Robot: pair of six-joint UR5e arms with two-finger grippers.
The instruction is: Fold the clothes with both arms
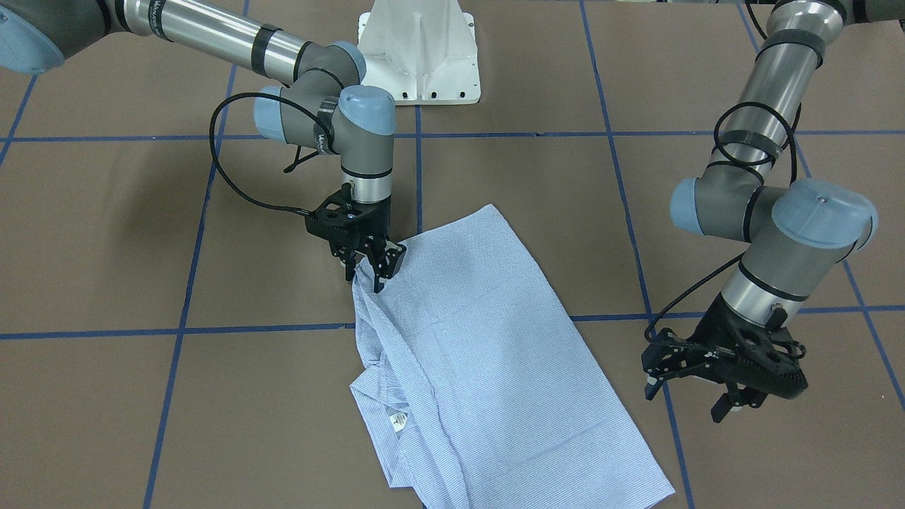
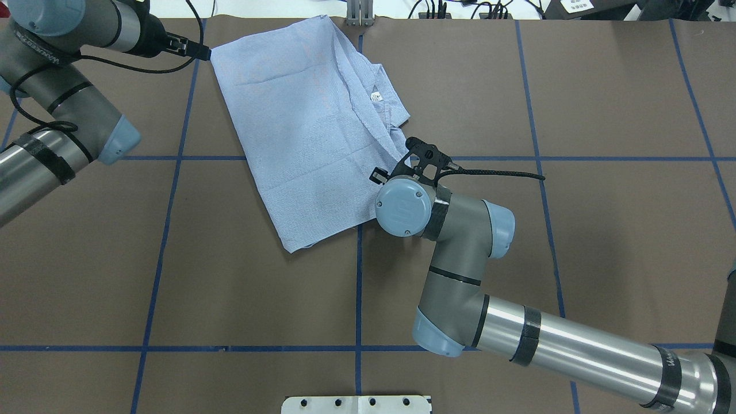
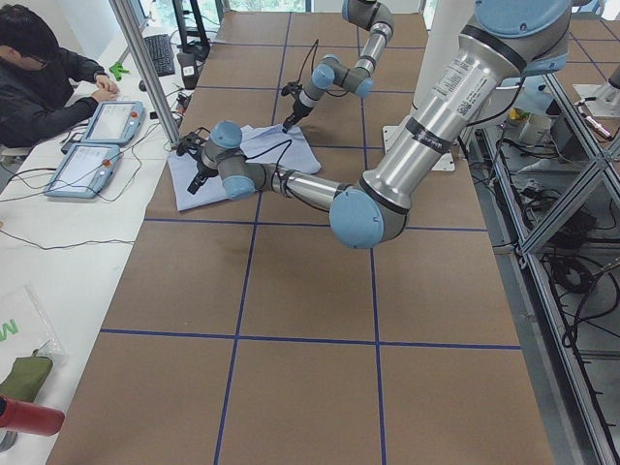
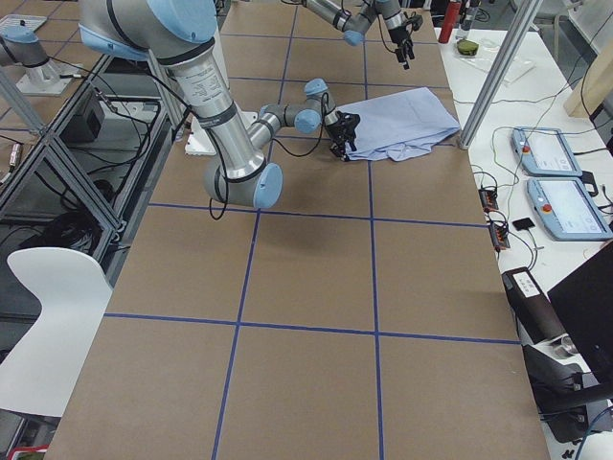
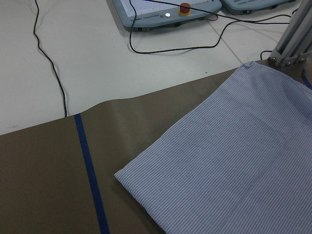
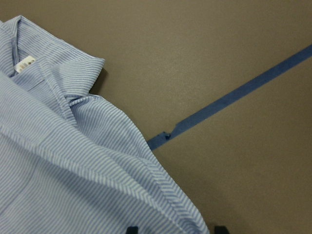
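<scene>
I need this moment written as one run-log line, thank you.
shirt: partly folded, on table | right gripper: jaws open, astride shirt edge | left gripper: jaws open, beside shirt, holding nothing

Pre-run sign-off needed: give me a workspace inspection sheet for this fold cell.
Surface: brown table, blue tape grid, flat.
Job's things: striped shirt lying partly folded, collar label showing.
Clutter: nothing seen on the table.
Grippers: right tool at the shirt's edge, fabric between its fingers, clamping unclear; left tool open, beside the shirt, not touching.
Cables: black cable along the right wrist; loose leads on the side bench.
Surroundings: seated person at the side bench with two teach pendants; white chair off the table.
</scene>
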